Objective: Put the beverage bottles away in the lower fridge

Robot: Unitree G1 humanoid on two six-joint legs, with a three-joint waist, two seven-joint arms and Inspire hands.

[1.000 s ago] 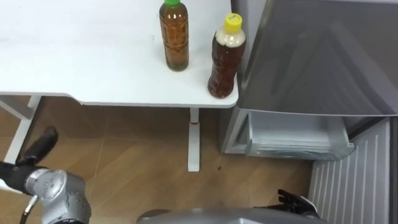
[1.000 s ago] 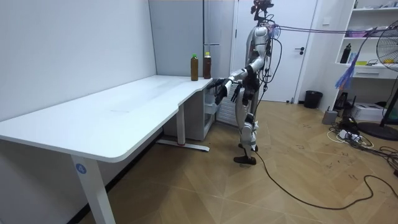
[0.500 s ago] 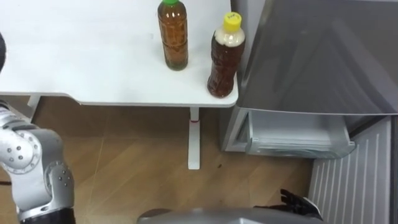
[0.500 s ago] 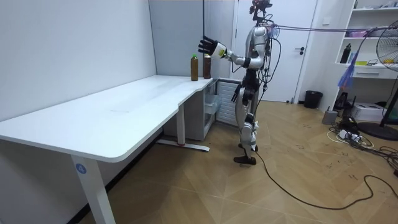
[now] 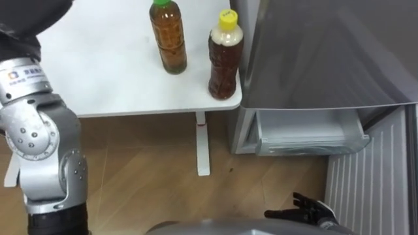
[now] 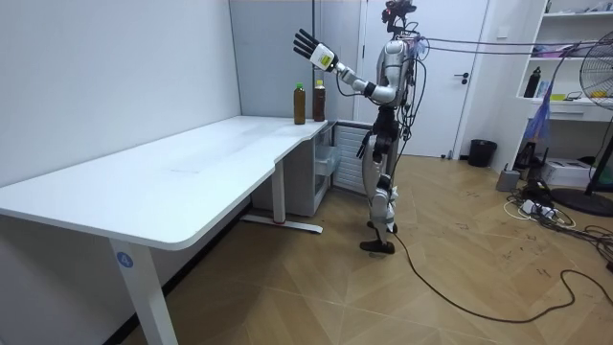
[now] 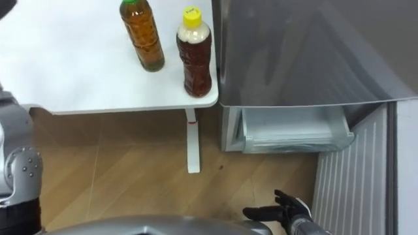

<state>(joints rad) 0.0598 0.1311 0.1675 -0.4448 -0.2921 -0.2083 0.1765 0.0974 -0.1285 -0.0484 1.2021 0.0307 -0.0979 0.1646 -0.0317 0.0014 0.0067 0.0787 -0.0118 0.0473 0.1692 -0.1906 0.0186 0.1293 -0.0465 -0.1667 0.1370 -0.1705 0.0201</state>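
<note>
Two drink bottles stand upright near the white table's [image 5: 98, 78] right corner: a green-capped one [image 5: 168, 36] with amber liquid and a yellow-capped one [image 5: 224, 55] with dark liquid, close to the table edge beside the grey fridge [image 5: 326, 52]. The fridge's lower drawer [image 5: 307, 134] stands pulled out, pale inside. My left arm [image 5: 42, 143] rises along the left edge. In the room view my left hand [image 6: 308, 45] is held high above the bottles, open with fingers spread, touching nothing. My right hand [image 5: 307, 210] hangs low over the floor, fingers relaxed and holding nothing.
I stand in front of the fridge at the table's end. The table's white leg [image 5: 203, 147] stands on the wooden floor [image 5: 144, 176] left of the drawer. A ribbed white panel [image 5: 372, 176] lies at the lower right. A fan and shelves stand far off at the room view's right.
My left arm has swung up from beside the table to high above the bottles, hand staying open. The eye view has shifted slightly. Bottles and right hand are unmoved.
</note>
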